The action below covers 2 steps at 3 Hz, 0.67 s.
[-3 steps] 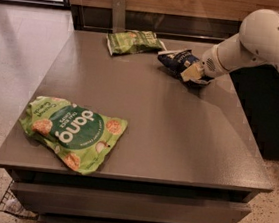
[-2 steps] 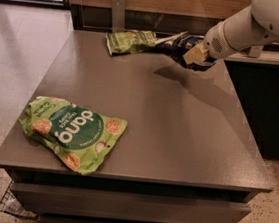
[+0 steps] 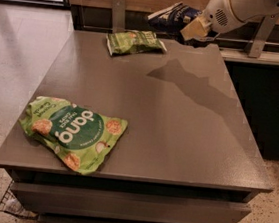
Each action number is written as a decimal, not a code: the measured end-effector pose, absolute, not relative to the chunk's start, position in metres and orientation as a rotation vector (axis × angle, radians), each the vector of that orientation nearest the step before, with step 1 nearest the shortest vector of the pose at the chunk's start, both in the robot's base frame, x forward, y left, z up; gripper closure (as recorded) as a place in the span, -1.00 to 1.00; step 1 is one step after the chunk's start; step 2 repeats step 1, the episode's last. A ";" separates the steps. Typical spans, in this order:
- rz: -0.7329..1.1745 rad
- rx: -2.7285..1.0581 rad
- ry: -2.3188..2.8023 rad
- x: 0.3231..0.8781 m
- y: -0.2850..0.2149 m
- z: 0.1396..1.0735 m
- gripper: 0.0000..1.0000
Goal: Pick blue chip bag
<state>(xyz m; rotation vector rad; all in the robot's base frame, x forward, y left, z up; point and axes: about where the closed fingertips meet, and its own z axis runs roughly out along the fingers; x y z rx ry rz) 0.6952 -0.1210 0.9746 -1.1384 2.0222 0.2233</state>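
Observation:
The blue chip bag [image 3: 171, 15], dark navy with white edges and lettering, hangs in the air above the far edge of the grey table [image 3: 176, 138]. My gripper [image 3: 193, 30] is shut on the bag's right end and holds it well clear of the tabletop. The white arm [image 3: 242, 7] reaches in from the top right. The bag's shadow falls on the table below it.
A small green bag [image 3: 134, 42] lies at the table's far edge, just left of and below the lifted bag. A large green "dang" bag [image 3: 74, 132] lies at the near left. A dark counter [image 3: 262, 97] stands to the right. A wooden wall runs behind.
My gripper has lifted the blue chip bag off the table, rising up and slightly back. The two green bags have not moved.

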 end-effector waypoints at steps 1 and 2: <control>0.219 -1.164 1.963 0.689 -0.116 0.999 1.00; 0.219 -1.164 1.963 0.689 -0.116 0.999 1.00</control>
